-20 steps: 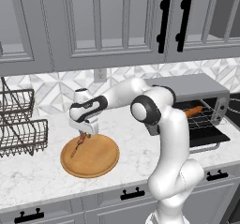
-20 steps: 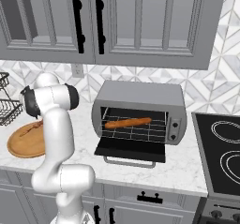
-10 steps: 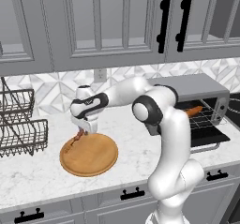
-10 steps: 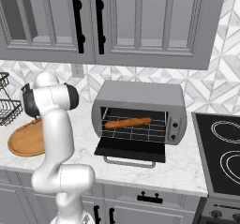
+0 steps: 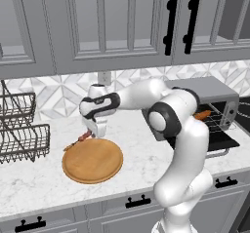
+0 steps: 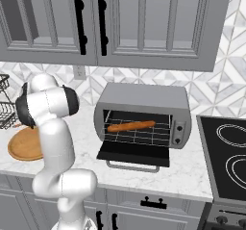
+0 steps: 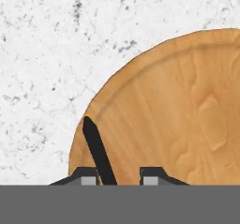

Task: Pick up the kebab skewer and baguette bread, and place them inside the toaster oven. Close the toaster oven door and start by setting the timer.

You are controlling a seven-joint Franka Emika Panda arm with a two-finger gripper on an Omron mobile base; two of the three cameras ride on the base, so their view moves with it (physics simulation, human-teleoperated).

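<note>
Left base view: gripper pinches the kebab skewer just above the round board, stick angled, could swing or slip out.
Right base view: baguette bread on toaster oven rack, door down.
Hand view: narrow fingers flank the dark stick.

Grey cabinets above white marble counter, patterned tile backsplash, black stovetop alongside.

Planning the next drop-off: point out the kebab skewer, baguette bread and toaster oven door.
kebab skewer (image 5: 84, 137), left base view, reddish chunk by the gripper.
baguette bread (image 6: 130, 125), right base view, mid-loaf on the rack.
toaster oven door (image 6: 133, 153), right base view, open glass panel.
</note>
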